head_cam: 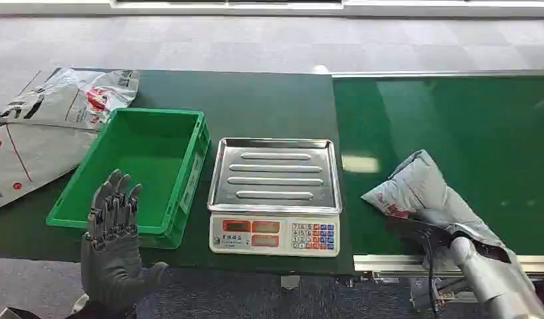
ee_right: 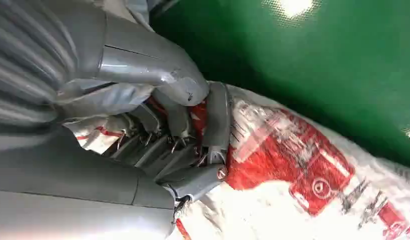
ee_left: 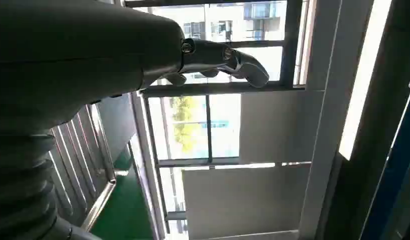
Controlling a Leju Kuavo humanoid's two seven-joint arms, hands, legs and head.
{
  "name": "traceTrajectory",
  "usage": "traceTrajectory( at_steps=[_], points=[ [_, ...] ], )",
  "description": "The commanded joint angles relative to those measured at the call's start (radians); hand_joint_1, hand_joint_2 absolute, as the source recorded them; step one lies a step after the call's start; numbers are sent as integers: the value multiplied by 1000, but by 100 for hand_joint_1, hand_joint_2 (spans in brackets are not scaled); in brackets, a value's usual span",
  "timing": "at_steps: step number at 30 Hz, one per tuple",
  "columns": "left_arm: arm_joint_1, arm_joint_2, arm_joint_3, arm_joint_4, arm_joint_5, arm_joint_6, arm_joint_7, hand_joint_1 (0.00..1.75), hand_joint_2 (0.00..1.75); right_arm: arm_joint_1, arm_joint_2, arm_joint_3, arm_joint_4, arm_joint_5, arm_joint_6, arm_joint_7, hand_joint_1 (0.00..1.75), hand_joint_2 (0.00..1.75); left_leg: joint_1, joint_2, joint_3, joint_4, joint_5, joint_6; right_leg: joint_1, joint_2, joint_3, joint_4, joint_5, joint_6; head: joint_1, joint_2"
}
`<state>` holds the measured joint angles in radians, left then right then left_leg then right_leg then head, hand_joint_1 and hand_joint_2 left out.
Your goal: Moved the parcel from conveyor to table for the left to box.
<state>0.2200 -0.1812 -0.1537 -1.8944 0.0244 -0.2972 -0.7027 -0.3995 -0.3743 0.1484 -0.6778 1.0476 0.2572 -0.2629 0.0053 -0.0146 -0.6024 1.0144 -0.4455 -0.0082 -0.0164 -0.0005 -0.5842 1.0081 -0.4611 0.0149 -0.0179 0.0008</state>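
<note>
Green conveyor belt [head_cam: 455,119] carries the grey parcel [head_cam: 422,189], gripped by right robot hand [ee_right: 177,135]; left robot hand [head_cam: 113,246] spread, empty

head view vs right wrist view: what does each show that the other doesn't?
Head view alone: the green bin, the scale beside it, flat mailers past the bin, the raised left hand with fingers spread, and the whole layout of the belt.

Right wrist view alone: the right hand up close, fingers curled into the parcel's red-printed wrapping.

Both: the grey parcel lying on the green belt, with the right arm reaching it.
</note>
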Motion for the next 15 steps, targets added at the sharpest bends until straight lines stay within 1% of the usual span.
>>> traceTrajectory(
  at_steps=[1,2,3,4,5,6,7,8,9,10,11,12,15],
  points=[
    [4,-7,49,11,-2,-4,5,0,175,-2,105,-7,-163,68,-288,122,175,175,0,5,2,-2,-1,0,1,4,1,-2,1,-1,0,0],
    [10,-15,56,4,-2,-9,5,0,175,-22,131,-33,-206,137,-416,178,175,175,1,5,3,-2,-1,0,1,4,2,-3,1,-2,0,0],
    [14,-20,59,1,-5,-15,5,0,175,-41,148,-49,-247,163,-371,198,175,175,0,9,2,-1,-1,-1,0,8,-1,-1,1,-1,0,0],
    [15,-21,60,0,-6,-16,5,0,175,-43,151,-53,-259,169,-357,200,175,175,0,11,2,-2,-1,-1,0,9,0,-2,2,-2,0,0],
    [15,-21,60,0,-6,-16,5,0,175,-43,151,-53,-259,169,-357,200,175,175,0,13,0,-1,-2,-1,0,12,-4,1,2,-2,0,0],
    [15,-21,60,0,-6,-16,5,0,175,-43,151,-53,-259,169,-357,200,175,175,-1,10,-1,0,-1,-1,0,10,-4,1,2,-2,0,0],
    [14,-21,60,1,-6,-17,5,0,175,-37,147,-58,-259,168,-358,200,175,175,0,11,0,-1,-1,-1,0,10,-3,0,2,-2,0,0],
    [13,-25,63,2,-6,-19,5,0,175,-29,150,-73,-276,208,-427,212,175,175,0,8,1,-1,-1,-1,1,8,-2,0,1,-2,0,0],
    [12,-40,69,4,-7,-35,5,0,175,-28,178,-120,-322,288,-570,236,175,175,0,6,1,-1,0,-1,1,6,-2,0,1,-1,0,0],
    [9,-42,68,9,-6,-41,5,0,175,-20,197,-156,-398,328,-652,252,175,175,0,6,2,-2,0,-1,1,5,-1,-1,1,-2,0,0],
    [3,-44,65,17,-7,-43,5,0,175,-4,218,-189,-472,350,-700,257,175,175,0,6,1,-1,0,-1,0,5,-2,1,1,-1,0,0],
    [-6,-41,56,30,-5,-45,5,0,175,20,232,-216,-562,413,-758,273,175,175,-1,4,0,-1,0,0,0,3,-2,1,1,-1,0,0],
    [-26,-38,46,56,-3,-41,5,0,175,48,252,-241,-653,475,-821,272,175,175,0,5,0,-2,0,-1,0,4,-2,0,0,-2,0,0]
  ],
)
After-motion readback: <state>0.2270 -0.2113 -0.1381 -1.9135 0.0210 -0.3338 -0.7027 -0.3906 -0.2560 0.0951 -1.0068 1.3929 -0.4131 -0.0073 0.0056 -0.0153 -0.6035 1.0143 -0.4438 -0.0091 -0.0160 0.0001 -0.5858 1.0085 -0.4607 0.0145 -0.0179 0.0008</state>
